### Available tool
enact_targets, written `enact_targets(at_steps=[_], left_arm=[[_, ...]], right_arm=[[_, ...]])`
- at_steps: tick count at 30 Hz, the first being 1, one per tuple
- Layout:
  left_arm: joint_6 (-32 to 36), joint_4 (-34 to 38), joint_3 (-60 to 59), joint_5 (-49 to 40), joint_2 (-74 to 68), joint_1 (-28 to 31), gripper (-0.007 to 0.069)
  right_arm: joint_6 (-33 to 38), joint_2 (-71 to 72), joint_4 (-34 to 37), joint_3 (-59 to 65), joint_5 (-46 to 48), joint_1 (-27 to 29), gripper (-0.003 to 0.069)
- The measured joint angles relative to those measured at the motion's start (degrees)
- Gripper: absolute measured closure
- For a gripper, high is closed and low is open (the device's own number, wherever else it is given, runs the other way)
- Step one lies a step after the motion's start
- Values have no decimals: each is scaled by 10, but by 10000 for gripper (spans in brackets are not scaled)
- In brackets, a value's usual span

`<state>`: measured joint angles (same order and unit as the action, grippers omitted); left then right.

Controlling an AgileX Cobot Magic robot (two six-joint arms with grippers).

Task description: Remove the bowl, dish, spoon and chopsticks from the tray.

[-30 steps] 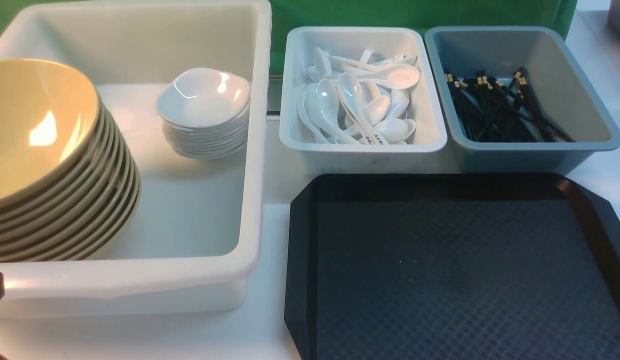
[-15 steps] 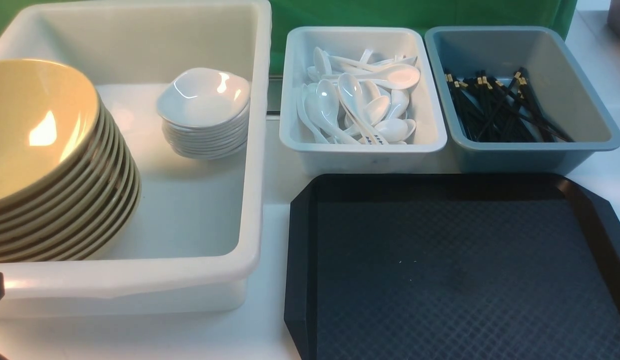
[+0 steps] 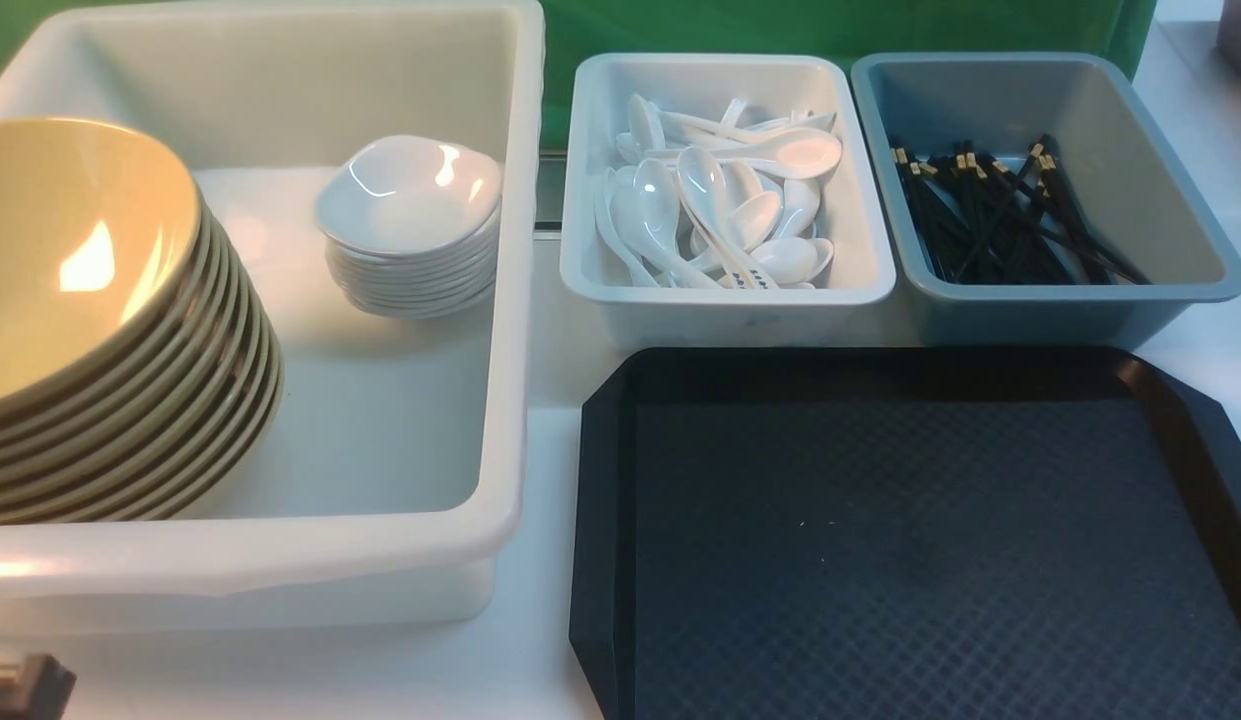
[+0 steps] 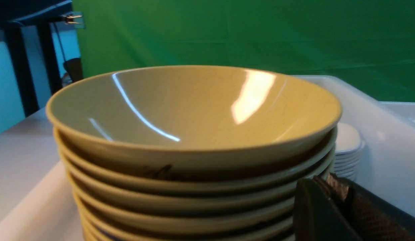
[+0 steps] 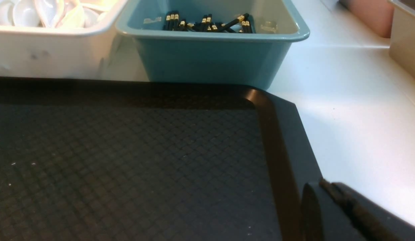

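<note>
The black tray [image 3: 880, 560] [image 5: 127, 167] lies at the front right with nothing on its textured surface. A bowl [image 3: 70, 260] [image 4: 194, 107] tops a stack of several bowls in the big white bin. Beside it a dish [image 3: 410, 195] [image 4: 347, 139] tops a stack of white dishes. Spoons [image 3: 720, 200] fill the small white bin, and chopsticks [image 3: 1000, 215] [image 5: 207, 23] lie in the grey-blue bin. My left gripper [image 4: 327, 182] is shut and empty, just in front of the bowl stack. My right gripper [image 5: 322, 184] is shut and empty over the tray's right rim.
The big white bin [image 3: 510, 300] stands at the left. The small white bin [image 3: 590, 280] and the grey-blue bin [image 3: 1180, 220] stand side by side behind the tray. A dark part of my left arm [image 3: 25, 685] shows at the lower left corner.
The dark part of my left arm has moved from the left edge, in front of the big bin, to the lower left corner. Nothing else has moved.
</note>
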<state>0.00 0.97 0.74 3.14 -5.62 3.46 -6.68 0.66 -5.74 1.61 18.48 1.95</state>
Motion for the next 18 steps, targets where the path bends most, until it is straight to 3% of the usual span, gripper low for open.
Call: enact_targets(at_steps=[2,10,18], left_arm=[[0,0,-11,-6,14,4,634],[8,-10,-22,-183,62,7,634],[8,-10,-22,-206,62,7,634]], right_arm=[[0,0,0,0,0,0,624],[0,0,0,0,1,0,624],[0,0,0,0,1,0,624]])
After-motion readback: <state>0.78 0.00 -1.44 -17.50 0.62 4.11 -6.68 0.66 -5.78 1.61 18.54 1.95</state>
